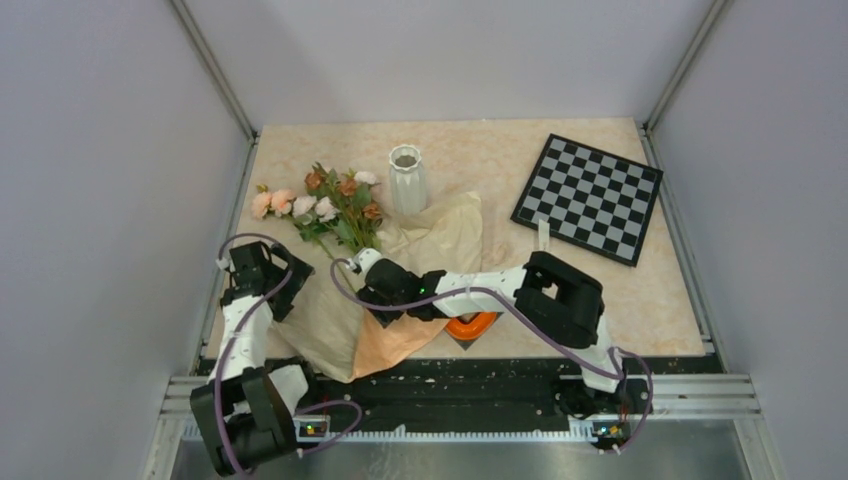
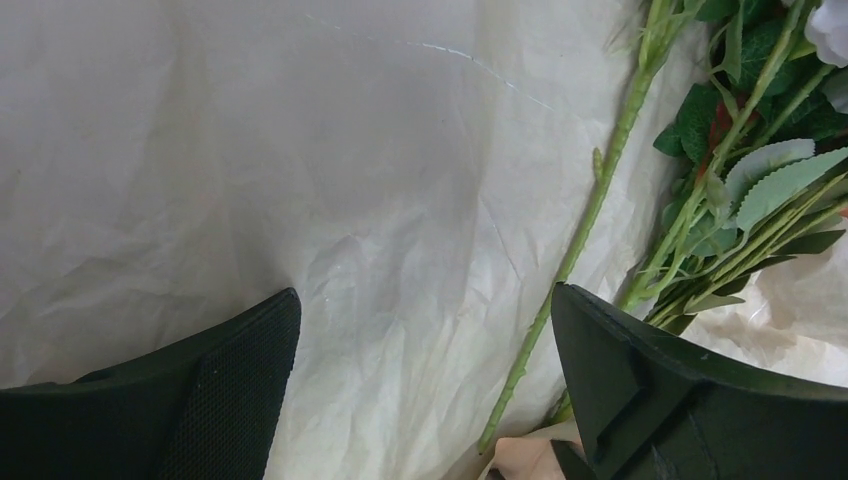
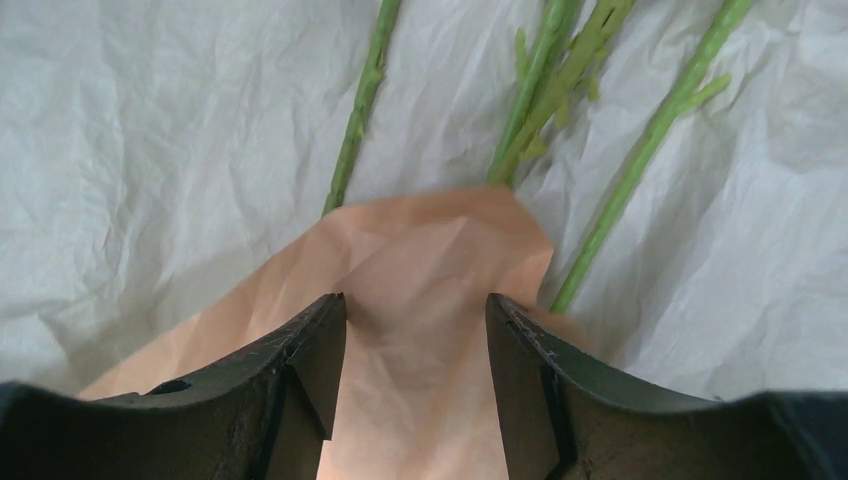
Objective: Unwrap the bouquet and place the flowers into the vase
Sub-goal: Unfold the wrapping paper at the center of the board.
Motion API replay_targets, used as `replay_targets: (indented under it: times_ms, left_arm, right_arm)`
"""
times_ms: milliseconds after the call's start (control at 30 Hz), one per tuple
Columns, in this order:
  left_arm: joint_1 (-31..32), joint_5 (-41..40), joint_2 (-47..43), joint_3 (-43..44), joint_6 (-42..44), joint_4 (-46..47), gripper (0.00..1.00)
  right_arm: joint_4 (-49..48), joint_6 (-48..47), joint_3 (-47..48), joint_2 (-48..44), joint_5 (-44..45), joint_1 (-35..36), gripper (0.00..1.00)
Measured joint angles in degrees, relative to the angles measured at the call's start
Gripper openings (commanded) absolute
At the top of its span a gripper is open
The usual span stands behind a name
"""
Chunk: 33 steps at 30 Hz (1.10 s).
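Left gripper (image 2: 425, 300), near the table's left edge: jaws fully wide, empty, over the spread kraft paper (image 2: 300, 180). Right gripper (image 3: 415, 300), mid-table: jaws half-wide astride a peach paper flap (image 3: 430, 250) covering the stems (image 3: 640, 150); cannot tell if gripping. Flowers (image 1: 325, 205) lie beyond, left of the vase (image 1: 406, 180). Risk: the flap lifts with the stems, and dragged paper topples the vase.

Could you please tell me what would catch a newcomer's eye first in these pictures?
Probably the flowers, lying with their heads toward the back left on the opened wrapping paper, with the white vase standing just to their right. Then the checkerboard at the back right, and the right gripper, with a peach fold of that paper between its fingers by the stem ends.
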State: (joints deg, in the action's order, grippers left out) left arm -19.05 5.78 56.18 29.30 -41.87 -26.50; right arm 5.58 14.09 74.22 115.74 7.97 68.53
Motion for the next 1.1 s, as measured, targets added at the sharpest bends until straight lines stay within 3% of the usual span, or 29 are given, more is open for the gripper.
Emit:
replay_targets:
  times_ms: [367,700,833,1100]
  left_arm:
    - [-1.77,2.99,8.92,1.99,3.41,1.70,0.99]
    - [-1.77,5.11,5.57,7.41,6.71,0.37,0.99]
    - [-0.22,6.62,3.56,8.57,8.72,-1.22,0.99]
    - [5.60,11.28,3.52,6.93,9.03,-1.97,0.99]
  right_arm:
    - [0.07,-1.25,6.10,4.63,4.24,-0.42,0.56]
    - [3.23,-3.45,6.45,3.41,1.25,-1.33,0.64]
    - [6.45,-3.06,5.55,-0.96,0.09,-1.60,0.66]
    - [8.70,3.50,-4.83,-19.26,-0.57,-4.46,0.69]
